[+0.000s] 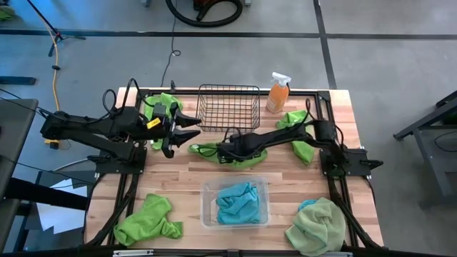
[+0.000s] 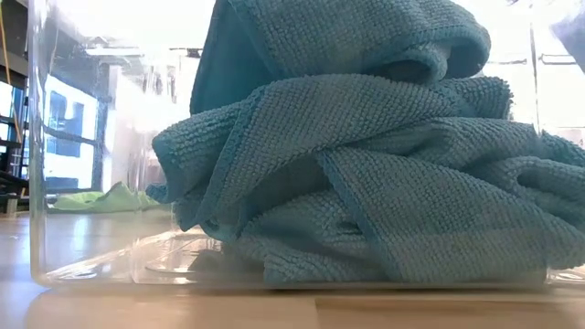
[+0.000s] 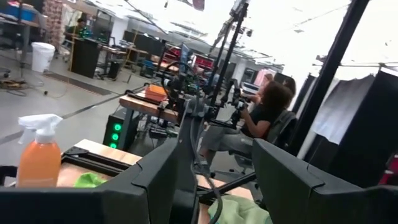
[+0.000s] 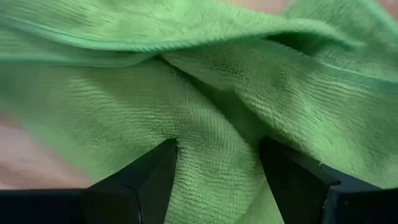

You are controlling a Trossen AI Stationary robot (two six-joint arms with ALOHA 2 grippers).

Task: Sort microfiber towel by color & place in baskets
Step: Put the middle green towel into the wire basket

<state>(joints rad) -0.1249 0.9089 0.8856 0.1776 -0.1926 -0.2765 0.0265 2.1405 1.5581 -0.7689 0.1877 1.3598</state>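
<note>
We see the right gripper (image 1: 236, 155) low over a lime green towel (image 1: 243, 155) lying crumpled on the tabletop (image 1: 285, 182) just in front of the black wire basket (image 1: 229, 107). In the right wrist view its fingers (image 4: 146, 177) stand apart, pressed down on either side of a fold of cloth, not yet closed on it.

We judge the main risk to be a shallow pinch: the fingers could catch only a thin ridge of the pile, and the towel could slip out or trail onto the basket rim when lifted.

The towel is bunched, its long axis running roughly side to side across the tabletop.

The left gripper (image 1: 187, 127) hovers beside the basket, fingers partly open and empty. Blue towels (image 1: 237, 203) already fill the clear tub (image 1: 207, 214).
</note>
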